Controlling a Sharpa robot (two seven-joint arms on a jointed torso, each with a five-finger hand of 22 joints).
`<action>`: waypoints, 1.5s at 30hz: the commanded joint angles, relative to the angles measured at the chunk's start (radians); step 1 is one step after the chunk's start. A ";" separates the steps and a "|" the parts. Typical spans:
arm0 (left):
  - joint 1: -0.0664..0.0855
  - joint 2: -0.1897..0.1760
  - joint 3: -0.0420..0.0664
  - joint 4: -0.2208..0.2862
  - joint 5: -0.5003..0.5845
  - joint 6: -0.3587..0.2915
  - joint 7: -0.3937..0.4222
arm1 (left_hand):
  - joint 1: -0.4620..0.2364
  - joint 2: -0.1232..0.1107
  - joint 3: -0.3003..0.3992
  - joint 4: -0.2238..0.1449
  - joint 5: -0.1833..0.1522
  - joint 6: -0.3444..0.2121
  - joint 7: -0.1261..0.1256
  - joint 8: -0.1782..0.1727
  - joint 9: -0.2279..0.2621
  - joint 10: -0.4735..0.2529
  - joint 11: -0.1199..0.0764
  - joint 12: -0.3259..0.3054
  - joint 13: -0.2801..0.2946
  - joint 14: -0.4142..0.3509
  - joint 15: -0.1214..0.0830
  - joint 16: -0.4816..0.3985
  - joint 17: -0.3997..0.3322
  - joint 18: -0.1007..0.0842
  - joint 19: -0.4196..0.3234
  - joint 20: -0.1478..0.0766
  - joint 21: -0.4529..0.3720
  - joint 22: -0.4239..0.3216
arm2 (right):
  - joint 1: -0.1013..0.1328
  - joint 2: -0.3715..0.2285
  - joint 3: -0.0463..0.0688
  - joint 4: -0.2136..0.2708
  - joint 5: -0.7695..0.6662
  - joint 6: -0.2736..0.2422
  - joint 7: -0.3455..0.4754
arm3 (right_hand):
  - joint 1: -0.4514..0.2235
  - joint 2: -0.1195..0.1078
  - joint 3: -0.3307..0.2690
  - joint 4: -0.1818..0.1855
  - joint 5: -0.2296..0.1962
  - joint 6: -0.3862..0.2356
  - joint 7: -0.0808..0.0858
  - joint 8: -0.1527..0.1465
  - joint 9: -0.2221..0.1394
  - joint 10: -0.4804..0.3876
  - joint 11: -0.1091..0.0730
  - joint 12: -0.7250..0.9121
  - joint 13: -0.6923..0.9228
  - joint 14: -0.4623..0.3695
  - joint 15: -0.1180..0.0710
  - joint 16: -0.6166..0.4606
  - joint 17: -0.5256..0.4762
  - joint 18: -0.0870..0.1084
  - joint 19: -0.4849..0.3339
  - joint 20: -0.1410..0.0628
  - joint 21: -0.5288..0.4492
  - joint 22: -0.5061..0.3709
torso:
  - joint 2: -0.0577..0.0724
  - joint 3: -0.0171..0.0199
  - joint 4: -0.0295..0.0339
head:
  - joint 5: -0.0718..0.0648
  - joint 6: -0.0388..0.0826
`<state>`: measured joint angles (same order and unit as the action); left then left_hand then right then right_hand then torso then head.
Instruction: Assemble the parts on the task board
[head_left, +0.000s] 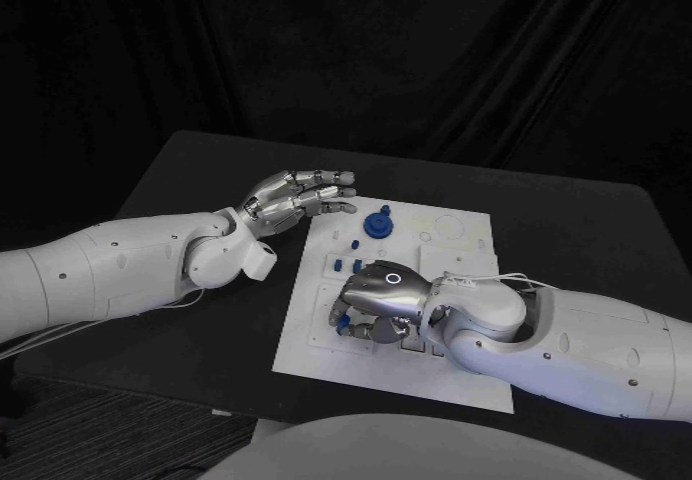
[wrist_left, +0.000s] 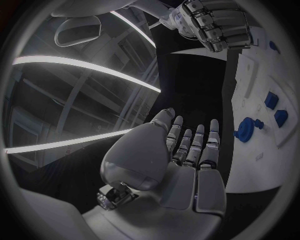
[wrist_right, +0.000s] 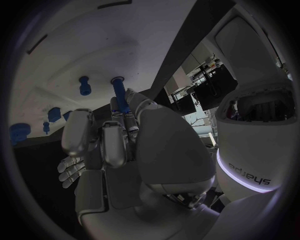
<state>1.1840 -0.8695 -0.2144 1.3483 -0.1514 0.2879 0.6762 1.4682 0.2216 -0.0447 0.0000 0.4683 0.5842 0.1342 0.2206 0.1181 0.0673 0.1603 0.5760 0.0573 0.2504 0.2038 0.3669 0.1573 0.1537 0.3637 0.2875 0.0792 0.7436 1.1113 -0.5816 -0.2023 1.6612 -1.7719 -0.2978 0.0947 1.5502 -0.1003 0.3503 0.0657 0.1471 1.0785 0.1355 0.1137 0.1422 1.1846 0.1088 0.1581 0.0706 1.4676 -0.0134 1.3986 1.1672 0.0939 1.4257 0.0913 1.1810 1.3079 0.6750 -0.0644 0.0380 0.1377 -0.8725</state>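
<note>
Right robot hand (head_left: 382, 300) curls down onto the near part of the white task board (head_left: 462, 385) on the black desk (head_left: 188, 170) in the head view; the left robot hand (head_left: 296, 195) hovers spread beside the board's far left corner, near a round blue knob (head_left: 379, 224). From the right wrist, fingers (wrist_right: 103, 142) pinch a blue peg (wrist_right: 120, 97) upright against the board. From the left wrist, that hand holds nothing.

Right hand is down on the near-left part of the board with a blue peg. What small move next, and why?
Probably lower the blue peg straight down, slowly: the right hand holds it over the task board, its tip near the surface. The left hand hovers open beside the board, clear.
</note>
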 joint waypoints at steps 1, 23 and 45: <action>-0.001 0.002 0.001 0.001 0.008 0.014 0.010 | -0.005 0.002 0.004 0.001 0.005 -0.002 0.006 0.002 -0.001 0.001 0.004 -0.001 0.000 -0.004 0.003 0.003 -0.001 -0.013 0.006 0.002 0.005 -0.001 | -0.008 -0.003 -0.005 -0.009 -0.014 0.025 -0.017 | 0.011 -0.001 0.003 -0.007 0.006 -0.010 -0.002 -0.007 -0.002 0.054 -0.045 -0.006 0.000 0.001 0.001 -0.004 -0.001 -0.015 -0.006 -0.001 -0.004 0.159 | 0.000 -0.0003 -0.0001 | 0.001 0.000; -0.003 0.003 0.001 0.001 0.008 0.016 0.008 | -0.006 0.003 0.010 -0.002 0.005 -0.002 0.006 0.002 -0.002 0.000 0.004 -0.002 0.000 -0.004 0.003 0.004 -0.001 -0.013 0.005 0.002 0.005 -0.002 | -0.009 -0.012 -0.005 0.004 -0.079 0.006 -0.027 | 0.020 -0.006 0.014 -0.023 0.025 -0.005 -0.002 -0.012 -0.001 0.069 -0.047 -0.004 0.006 0.000 -0.001 -0.004 0.001 -0.014 -0.008 -0.001 -0.004 0.159 | 0.000 0.0003 0.0020 | 0.005 0.000; -0.004 0.004 0.001 -0.002 0.008 0.015 0.002 | -0.007 0.003 0.014 -0.004 0.005 -0.003 0.007 0.002 -0.002 -0.001 0.005 -0.004 0.000 -0.005 0.003 0.004 -0.002 -0.013 0.005 0.002 0.005 -0.003 | -0.009 -0.012 -0.005 -0.006 -0.053 -0.014 0.015 | -0.127 -0.056 -0.108 0.063 -0.068 -0.428 -0.028 -0.058 -0.086 -0.240 0.032 -0.092 -0.007 -0.025 0.066 -0.016 -0.033 -0.006 -0.037 0.058 -0.055 0.145 | 0.001 0.0002 0.0011 | 0.002 0.000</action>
<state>1.1815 -0.8673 -0.2143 1.3449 -0.1514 0.2922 0.6708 1.4683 0.2215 -0.0351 -0.0042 0.4682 0.5822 0.1362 0.2206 0.1173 0.0673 0.1603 0.5759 0.0572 0.2504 0.2038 0.3669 0.1562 0.1540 0.3637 0.2875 0.0792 0.7417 1.1039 -0.5925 -0.2074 1.6546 -1.8356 -0.2989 0.0981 1.4314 -0.1578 0.2416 0.1299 0.0829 0.6671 0.1069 0.0588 0.0599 0.9525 0.1379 0.0667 0.0641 1.4398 0.0487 1.3862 1.1340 0.0939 1.3869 0.1473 1.1262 1.3075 0.6761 -0.0646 0.0395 0.1399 -0.8725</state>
